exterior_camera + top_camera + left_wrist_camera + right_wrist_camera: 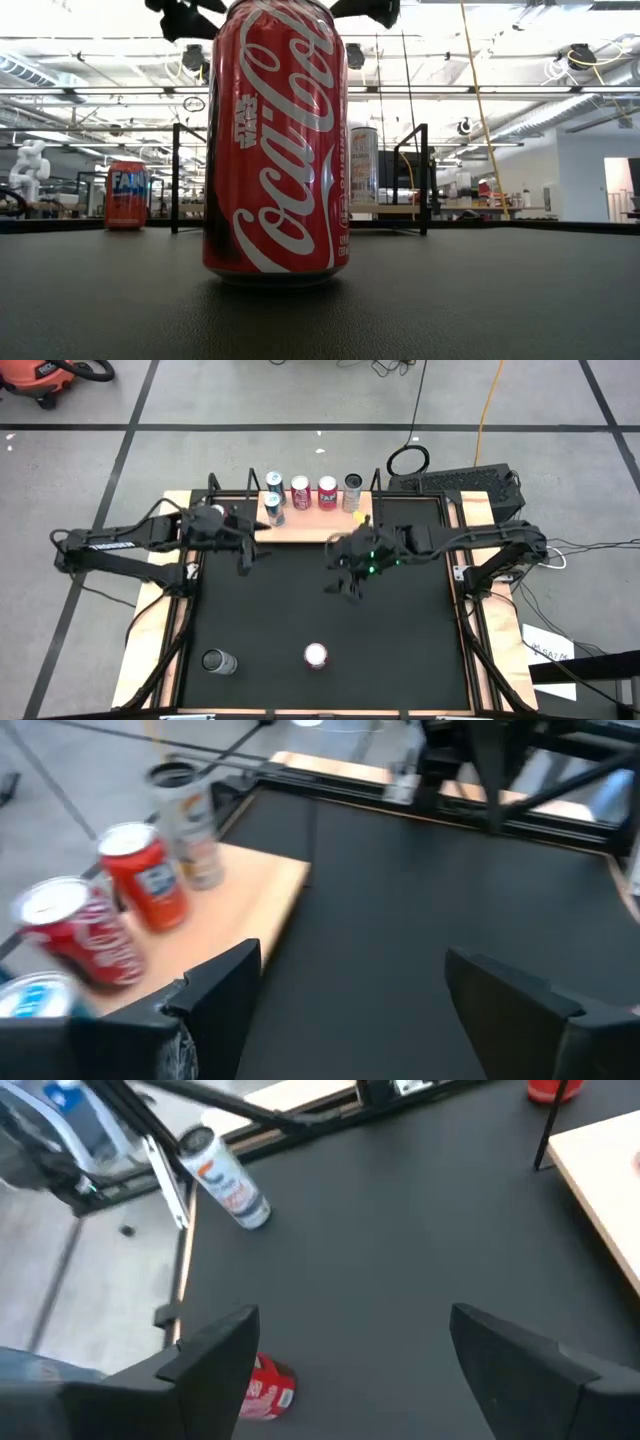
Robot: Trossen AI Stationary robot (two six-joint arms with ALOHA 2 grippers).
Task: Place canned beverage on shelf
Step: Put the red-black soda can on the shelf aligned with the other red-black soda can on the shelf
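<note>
Grey concrete floor with dark seams surrounds the black-topped table (320, 620) in the high view, with an orange vacuum at one corner of the floor. At the table's far edge lies the shelf (310, 525), a light-wood board with thin black rods at its corners. On it stand five cans: two blue-and-silver cans (274, 500) at the left end, two red cans (313, 492) in the middle and a pale can (352, 489) at the right. The left gripper (245, 550) hovers just off the shelf's left end, holding nothing. The right gripper (348, 580) hangs over the bare table near the shelf's right part, also empty. Near the front edge stand a red Coca-Cola can (316, 655) and a silver can (217, 661), well apart from each other.

From table height, the Coca-Cola can (277, 140) fills the middle, upright on the black top. Behind it the shelf's black rods (424, 178) rise, with a pale can (363, 165) on the board and an orange Fanta can (127, 194) off to the side. A workshop with ceiling lights lies beyond.

Through the left wrist camera, the two dark fingers (215, 995) stand wide apart with only black tabletop between them; the shelf (250, 895) and its cans are beside them.

Through the right wrist camera, the fingers (215, 1350) are likewise spread and empty, over the table, with the silver can (228, 1180) farther off.
</note>
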